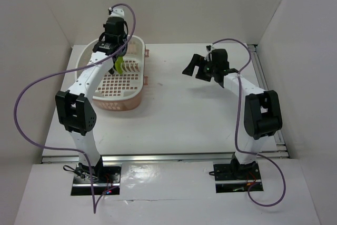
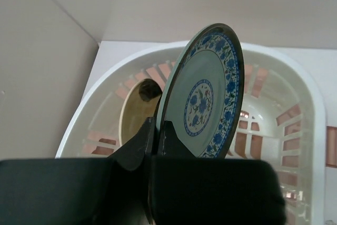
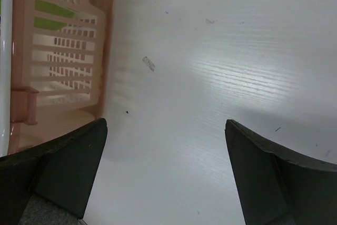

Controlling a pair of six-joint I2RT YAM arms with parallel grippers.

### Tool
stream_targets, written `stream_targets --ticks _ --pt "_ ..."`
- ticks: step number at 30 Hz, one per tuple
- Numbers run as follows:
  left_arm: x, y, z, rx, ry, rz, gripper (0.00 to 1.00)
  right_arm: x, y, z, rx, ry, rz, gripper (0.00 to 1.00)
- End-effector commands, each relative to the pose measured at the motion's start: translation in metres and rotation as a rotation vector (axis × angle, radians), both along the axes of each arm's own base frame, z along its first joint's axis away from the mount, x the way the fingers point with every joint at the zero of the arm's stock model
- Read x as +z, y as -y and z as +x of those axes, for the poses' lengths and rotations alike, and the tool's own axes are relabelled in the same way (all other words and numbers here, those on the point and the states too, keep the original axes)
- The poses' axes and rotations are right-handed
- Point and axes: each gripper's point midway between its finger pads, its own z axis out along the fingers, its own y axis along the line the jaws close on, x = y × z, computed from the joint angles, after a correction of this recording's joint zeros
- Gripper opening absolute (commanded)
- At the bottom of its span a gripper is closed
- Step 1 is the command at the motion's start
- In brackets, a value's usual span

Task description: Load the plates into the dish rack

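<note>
My left gripper [image 1: 115, 59] hangs over the far end of the white dish rack [image 1: 131, 101]. In the left wrist view it [image 2: 157, 125] is shut on the rim of the blue-white patterned plate [image 2: 208, 96], held on edge above the rack's inside [image 2: 308, 130]. A cream plate with a dark patch [image 2: 136, 114] stands on edge in the rack behind it. A lime green plate [image 1: 120, 66] stands in the rack just under the gripper. My right gripper [image 1: 190, 67] is open and empty above the bare table [image 3: 166, 125]. The black plate is out of view.
The rack's salmon base tray [image 3: 102, 51] lies at the left edge of the right wrist view, with green showing through the lattice. White walls close in the table on three sides. A metal rail [image 1: 158, 157] runs along the near edge.
</note>
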Motion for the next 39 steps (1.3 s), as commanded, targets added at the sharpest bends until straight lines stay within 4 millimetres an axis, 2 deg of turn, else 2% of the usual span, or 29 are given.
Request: stream_targets --ticks 1,3,5,7,8,11,20,21,23,28,30,33,39 --pt "0.006 -0.010 0.006 0.050 0.048 0.040 0.00 0.008 -0.005 0.006 0.027 0.030 0.001 1.00" --pt "0.003 -0.013 0.005 0.069 0.048 0.046 0.00 0.004 -0.005 0.007 0.027 0.021 -0.001 1.00" --pt "-0.009 -0.009 0.006 0.077 0.031 0.057 0.00 0.004 -0.006 0.006 0.034 0.020 0.004 1.00" --pt "-0.021 0.003 0.005 0.062 0.013 0.079 0.00 0.005 -0.007 0.005 0.042 0.019 0.009 1.00" --pt "-0.018 0.002 0.006 0.076 0.027 0.079 0.00 0.000 -0.007 0.005 0.042 0.010 0.007 1.00" --pt "-0.023 0.014 0.007 0.054 0.017 0.082 0.00 -0.002 -0.009 0.005 0.051 0.009 0.013 1.00" --pt "-0.049 0.017 0.005 0.065 -0.029 0.091 0.00 -0.001 -0.014 0.005 0.071 0.009 0.036 1.00" --pt "-0.060 0.017 0.005 0.064 -0.051 0.099 0.00 -0.001 -0.014 0.005 0.071 0.009 0.036 1.00" --pt "-0.060 0.017 0.005 0.068 -0.046 0.088 0.00 -0.001 -0.015 0.004 0.078 0.008 0.041 1.00" --pt "-0.075 0.022 0.005 0.078 -0.070 0.098 0.00 -0.001 -0.016 0.004 0.082 0.011 0.054 1.00" --pt "-0.080 0.033 0.004 0.063 -0.077 0.106 0.00 -0.001 -0.016 0.004 0.082 0.011 0.054 1.00" --pt "-0.087 0.038 0.006 0.068 -0.087 0.119 0.00 -0.004 -0.016 0.002 0.082 0.002 0.052 1.00" --pt "-0.093 0.035 0.008 0.086 -0.094 0.140 0.00 0.000 -0.016 0.001 0.082 0.011 0.054 1.00"
